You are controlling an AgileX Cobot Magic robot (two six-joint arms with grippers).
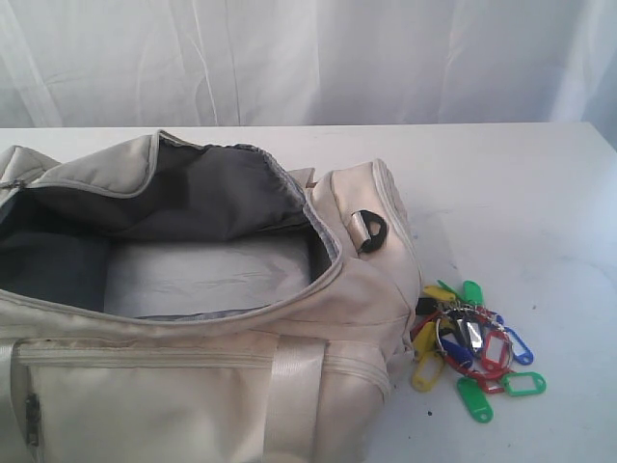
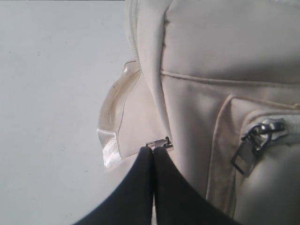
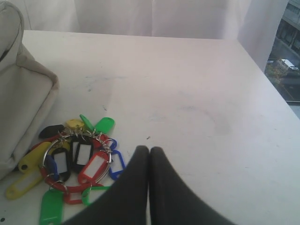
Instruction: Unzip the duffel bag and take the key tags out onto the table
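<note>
The unzipped duffel bag (image 1: pixel 193 386) and the key tags (image 1: pixel 472 345) at its four o'clock are shown in the exterior view; the left gripper (image 2: pixel 153 151) and right gripper (image 3: pixel 149 150), both closed, are shown only by wrist views.

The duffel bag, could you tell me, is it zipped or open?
Open: the duffel bag gapes wide, its grey lining visible inside.

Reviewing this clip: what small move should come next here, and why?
Probably draw both arms back, nothing more: the duffel bag gapes unzipped, the key tags lie on the table beside it, the right gripper is shut and empty near them, and the left gripper is shut at the bag's end.
</note>
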